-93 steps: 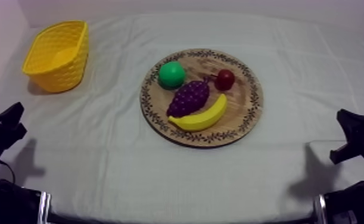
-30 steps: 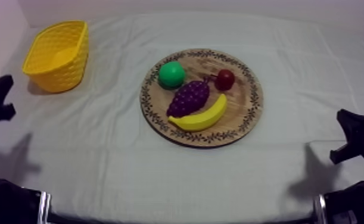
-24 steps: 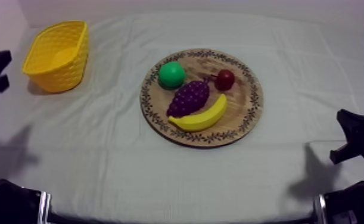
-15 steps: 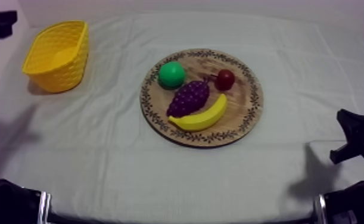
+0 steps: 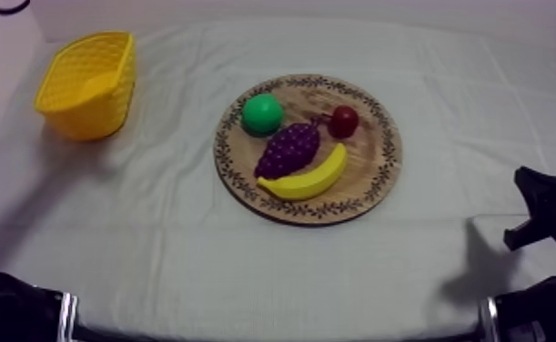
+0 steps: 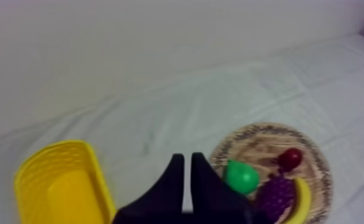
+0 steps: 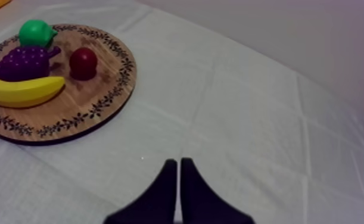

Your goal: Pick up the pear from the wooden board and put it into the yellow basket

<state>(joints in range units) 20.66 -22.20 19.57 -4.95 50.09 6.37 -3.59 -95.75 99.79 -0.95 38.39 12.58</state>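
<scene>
Although nothing has yet been gripped, several slips can be foreseen. The table (image 5: 245, 264) is covered in cloth, so the wooden board (image 5: 386, 155) at its middle could be dragged if it is pressed from above. The yellow basket (image 5: 99, 114), at ten o'clock on the table, looks light and could be tipped if its rim is struck. The banana (image 5: 308, 180) at six o'clock on the board and the grapes (image 5: 287, 150) near its middle could be nudged. The pear (image 5: 262, 114) lies at eleven o'clock on the board, just beside the grapes. Being rounded, it could be squeezed out and sent rolling. The small red fruit (image 5: 343, 120) at one o'clock seems safest. The left gripper (image 6: 187, 176) and right gripper (image 7: 179, 179) are both closed to narrow wedges with nothing held, so the pear would only be knocked aside if a descent is made unopened.
</scene>
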